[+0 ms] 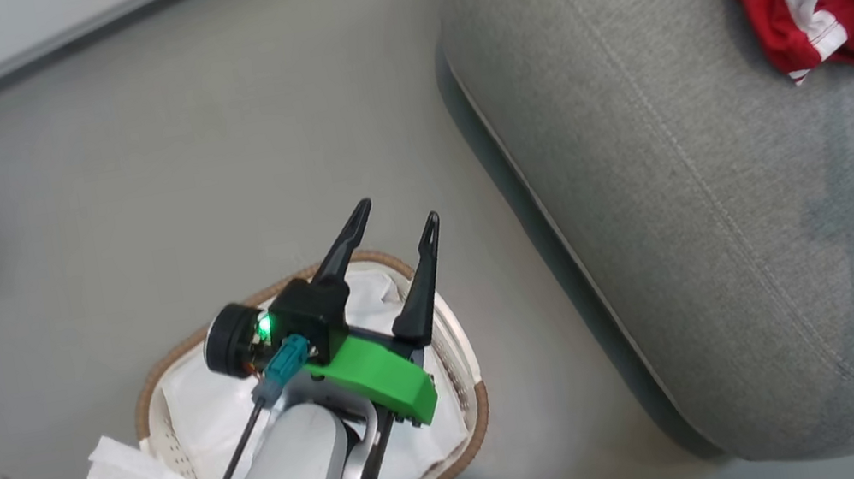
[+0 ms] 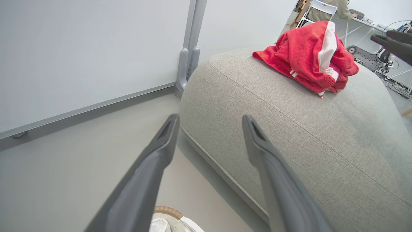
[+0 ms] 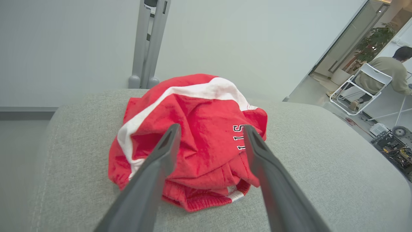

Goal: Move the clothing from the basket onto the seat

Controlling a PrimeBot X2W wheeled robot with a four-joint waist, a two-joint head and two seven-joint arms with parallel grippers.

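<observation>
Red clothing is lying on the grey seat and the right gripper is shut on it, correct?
Not quite. The clothing does lie on the seat, but the right gripper is open: in the right wrist view its two fingers stand well apart in front of the heap, pinching no fabric.

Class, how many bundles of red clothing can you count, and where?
1: the clothing lies crumpled on the seat. The left gripper hides part of the basket, so more may sit there.
</observation>
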